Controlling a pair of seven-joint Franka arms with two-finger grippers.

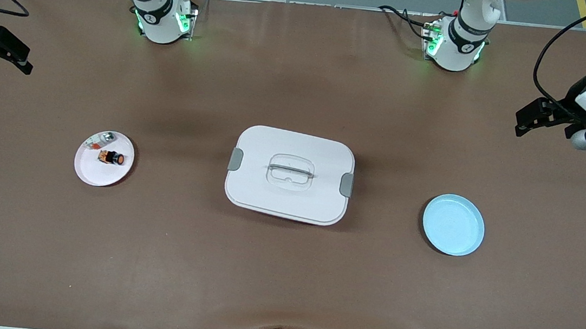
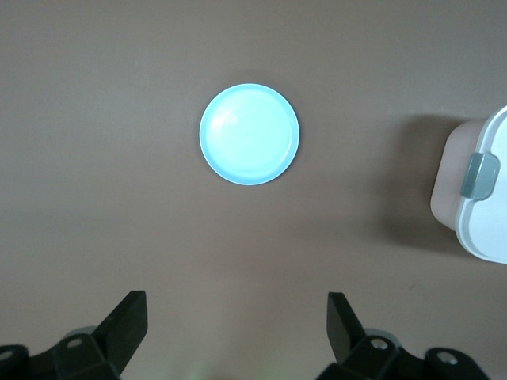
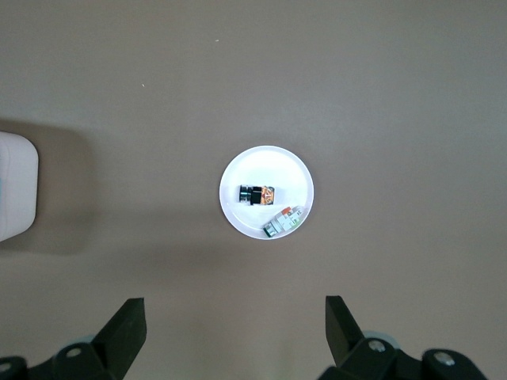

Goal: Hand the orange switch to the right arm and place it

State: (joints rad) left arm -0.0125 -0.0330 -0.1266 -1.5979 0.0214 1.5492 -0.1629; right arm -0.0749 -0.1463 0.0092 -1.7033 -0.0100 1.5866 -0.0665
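White lidded box (image 2: 481,190) is cut off by both wrist views' edges.

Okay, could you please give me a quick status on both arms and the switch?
Left gripper open, up over left arm's end. Right gripper open, high over white plate. Orange switch on that plate beside clear-white part. Nothing blocking.

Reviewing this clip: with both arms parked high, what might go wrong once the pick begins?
The orange switch lies close beside the clear-white part on the white plate, so an open pincer could nudge or grab the wrong piece. Both the left pincer and right pincer hover apart; the closed white box sits between the plates, crowding a handover.
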